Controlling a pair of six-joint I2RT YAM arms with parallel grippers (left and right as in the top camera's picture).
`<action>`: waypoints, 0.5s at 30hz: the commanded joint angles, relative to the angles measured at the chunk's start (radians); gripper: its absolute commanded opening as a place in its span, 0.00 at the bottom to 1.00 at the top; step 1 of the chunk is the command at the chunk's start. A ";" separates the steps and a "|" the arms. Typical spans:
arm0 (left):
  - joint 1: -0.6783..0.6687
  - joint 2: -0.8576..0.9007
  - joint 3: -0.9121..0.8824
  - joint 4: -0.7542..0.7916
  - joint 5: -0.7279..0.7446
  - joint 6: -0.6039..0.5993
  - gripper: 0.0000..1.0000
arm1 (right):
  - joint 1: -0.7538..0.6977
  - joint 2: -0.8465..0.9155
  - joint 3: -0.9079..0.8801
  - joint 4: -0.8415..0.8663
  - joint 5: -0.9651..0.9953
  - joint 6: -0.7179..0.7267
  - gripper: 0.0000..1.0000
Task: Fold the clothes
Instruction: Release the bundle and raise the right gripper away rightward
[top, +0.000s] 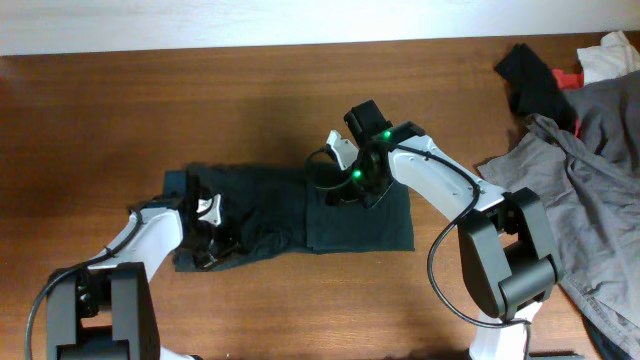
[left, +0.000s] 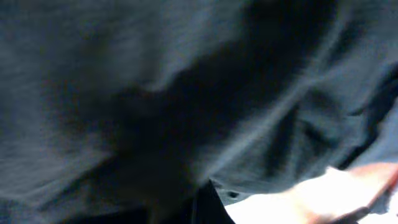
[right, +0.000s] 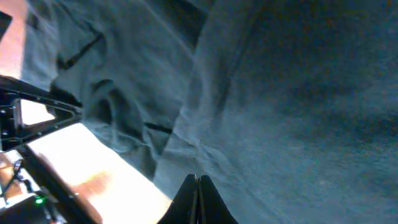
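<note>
The clothes (top: 270, 215) are a very dark garment lying as a long, rumpled strip across the middle of the wooden table (top: 150, 110). My left gripper (top: 212, 240) is low on the strip's left end. In the left wrist view the dark fabric (left: 155, 93) fills nearly the whole frame, and the gripper (left: 200, 208) is a dark wedge at the bottom, shut. My right gripper (top: 338, 192) is a little above the strip, right of its middle. In the right wrist view its tips (right: 198, 182) meet, shut, above the cloth (right: 298, 93), with nothing visible between them.
A light grey garment (top: 590, 170) is heaped at the right edge, close to the right arm's base. Behind it lie a small black cloth (top: 535, 80), a red scrap (top: 568, 77) and a white cloth (top: 610, 55).
</note>
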 joint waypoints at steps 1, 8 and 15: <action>0.007 0.008 -0.017 0.007 -0.152 -0.006 0.00 | -0.002 -0.013 0.002 -0.006 0.046 -0.021 0.04; 0.029 0.008 -0.013 0.009 -0.200 -0.006 0.00 | -0.003 -0.013 0.002 -0.006 0.061 -0.021 0.04; 0.029 -0.014 0.126 -0.077 -0.089 0.008 0.00 | -0.029 -0.037 0.034 -0.032 0.061 -0.047 0.04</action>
